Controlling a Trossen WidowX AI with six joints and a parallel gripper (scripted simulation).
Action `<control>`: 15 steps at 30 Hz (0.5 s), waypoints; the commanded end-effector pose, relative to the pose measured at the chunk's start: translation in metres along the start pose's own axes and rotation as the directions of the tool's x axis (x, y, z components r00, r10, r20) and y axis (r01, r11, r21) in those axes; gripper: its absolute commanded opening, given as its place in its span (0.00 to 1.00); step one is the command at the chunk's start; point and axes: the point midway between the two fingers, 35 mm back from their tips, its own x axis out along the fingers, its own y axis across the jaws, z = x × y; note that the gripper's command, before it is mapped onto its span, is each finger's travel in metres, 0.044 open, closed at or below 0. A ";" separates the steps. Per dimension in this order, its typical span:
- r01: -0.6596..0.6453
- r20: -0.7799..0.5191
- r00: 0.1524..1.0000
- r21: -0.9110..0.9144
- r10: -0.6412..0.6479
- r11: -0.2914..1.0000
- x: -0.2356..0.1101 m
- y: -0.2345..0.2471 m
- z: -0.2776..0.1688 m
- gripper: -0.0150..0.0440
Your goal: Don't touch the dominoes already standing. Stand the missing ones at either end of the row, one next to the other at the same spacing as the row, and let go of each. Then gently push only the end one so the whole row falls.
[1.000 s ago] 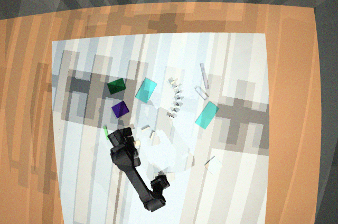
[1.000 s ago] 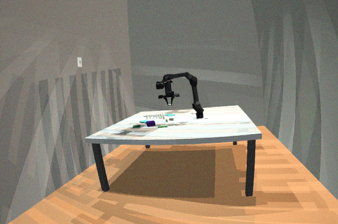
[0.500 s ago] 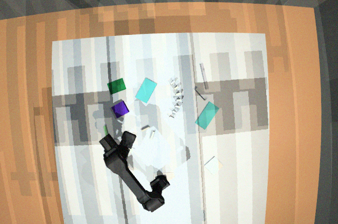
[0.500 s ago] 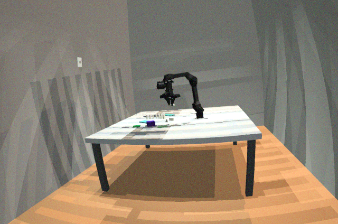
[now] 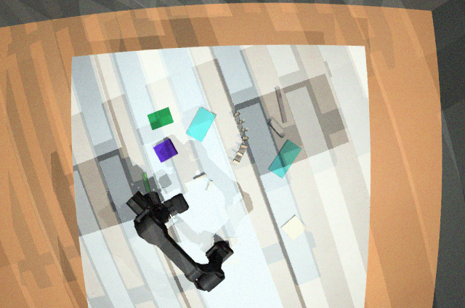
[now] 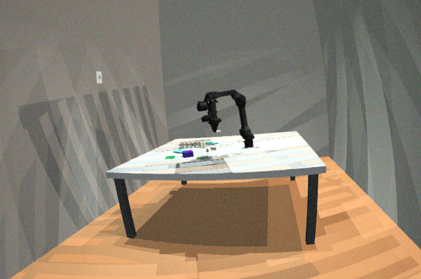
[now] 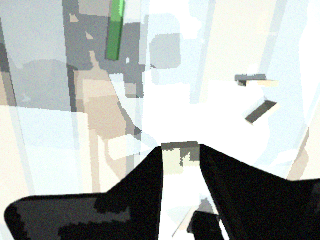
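Observation:
A curved row of small pale dominoes stands on the pale table. Two loose dominoes lie a little short of the row's near end. My gripper is shut on one more pale domino. It holds the domino well above the table, left of the loose ones and far from the row. In the top view the wrist hides the fingertips.
A green stick lies just ahead of the gripper. A purple cube, a green tile, a cyan tile, a teal tile, a cream tile and two grey bars lie around the row.

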 end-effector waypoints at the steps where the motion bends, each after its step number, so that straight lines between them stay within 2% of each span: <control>1: 0.002 0.006 1.000 0.420 -0.005 0.907 -0.002 0.020 -0.001 0.44; 15: 0.002 0.009 1.000 0.418 -0.007 0.908 -0.002 0.020 -0.001 0.44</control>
